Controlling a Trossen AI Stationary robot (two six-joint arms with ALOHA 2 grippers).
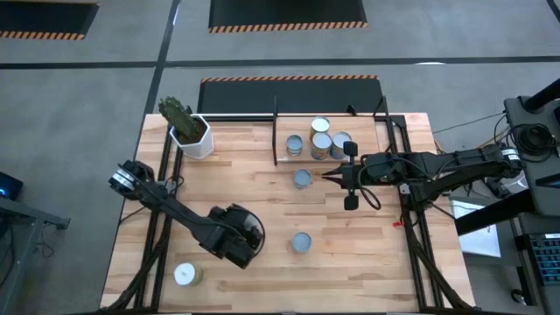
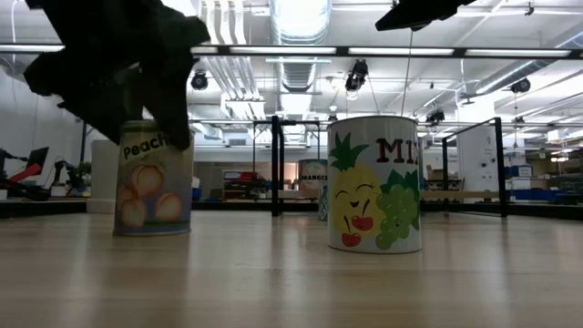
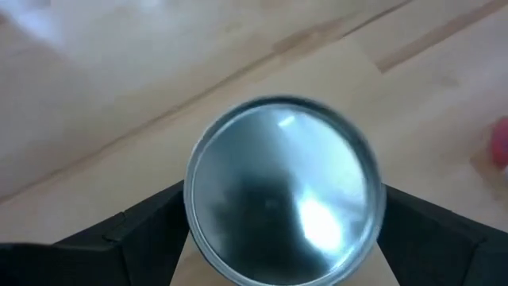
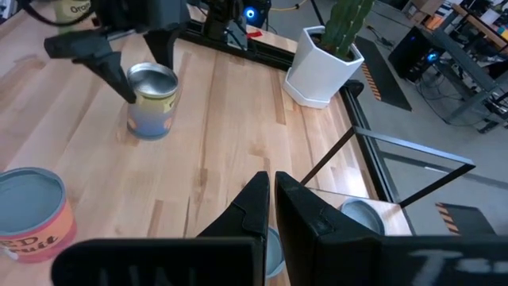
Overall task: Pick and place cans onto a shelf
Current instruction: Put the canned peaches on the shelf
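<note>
My left gripper (image 1: 238,234) is open over a peach-labelled can (image 3: 282,187) that stands upright on the table. Its fingers stand on either side of the can's top, and I cannot tell whether they touch it. The same can shows in the right wrist view (image 4: 152,99) and the low view (image 2: 153,178). My right gripper (image 1: 331,178) is shut and empty, just right of a loose can (image 1: 302,178). Another can (image 1: 301,242) stands near the table's middle and a white-topped one (image 1: 185,275) at the near left. Several cans stand on the shelf (image 1: 372,131).
A white hexagonal pot with a cactus (image 1: 192,136) stands at the table's far left. The shelf's black frame posts (image 1: 276,131) rise at the far middle. The table's black side rails (image 1: 420,236) run along its left and right edges.
</note>
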